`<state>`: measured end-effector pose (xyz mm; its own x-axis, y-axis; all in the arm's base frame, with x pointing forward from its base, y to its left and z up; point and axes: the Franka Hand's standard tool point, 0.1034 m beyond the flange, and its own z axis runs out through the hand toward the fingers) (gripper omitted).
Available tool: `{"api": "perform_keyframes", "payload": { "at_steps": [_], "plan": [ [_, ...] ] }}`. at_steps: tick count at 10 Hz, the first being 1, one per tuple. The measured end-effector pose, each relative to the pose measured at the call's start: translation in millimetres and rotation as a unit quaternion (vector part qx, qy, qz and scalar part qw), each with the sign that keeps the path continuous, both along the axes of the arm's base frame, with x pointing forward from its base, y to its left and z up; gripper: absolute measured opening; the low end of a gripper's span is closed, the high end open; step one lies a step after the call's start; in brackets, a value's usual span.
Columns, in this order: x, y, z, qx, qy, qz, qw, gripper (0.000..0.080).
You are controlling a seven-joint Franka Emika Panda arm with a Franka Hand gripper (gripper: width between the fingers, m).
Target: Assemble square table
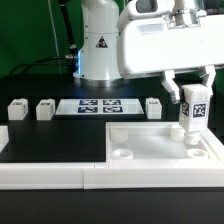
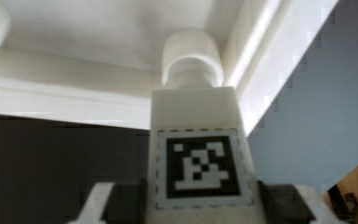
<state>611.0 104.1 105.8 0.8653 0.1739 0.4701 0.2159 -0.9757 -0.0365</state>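
My gripper (image 1: 191, 90) is clamped on one leg (image 1: 193, 118) and holds it upright by the upper end. The leg's lower end is over the square slab's (image 1: 160, 140) near right corner socket. It is not yet seated.

**Progress (judgement):** early. The slab's other visible sockets are empty, so four legs remain to be fixed.

**Exterior view only:** the nearest loose leg (image 1: 153, 107) lies on the bench (image 1: 50, 135) just beyond the slab. Two further loose legs (image 1: 45, 109) and the marker board (image 1: 100, 105) lie farther off.

**Wrist view only:** the leg (image 2: 197, 120) has its rounded tip above the slab (image 2: 87, 60), and my fingers (image 2: 108, 205) flank its tag (image 2: 199, 165).
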Motion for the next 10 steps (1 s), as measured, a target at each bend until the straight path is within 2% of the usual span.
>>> {"api": "perform_keyframes", "payload": {
  "at_steps": [1, 4, 10],
  "plan": [
    [8.4, 1.2, -1.2, 0.002, 0.000, -0.001, 1.000, 0.0292],
    [13.3, 6.8, -11.7, 0.004, -0.006, 0.000, 1.000, 0.0292],
    [10.5, 10.7, -9.7, 0.004, -0.010, 0.004, 1.000, 0.0292]
  ]
}}
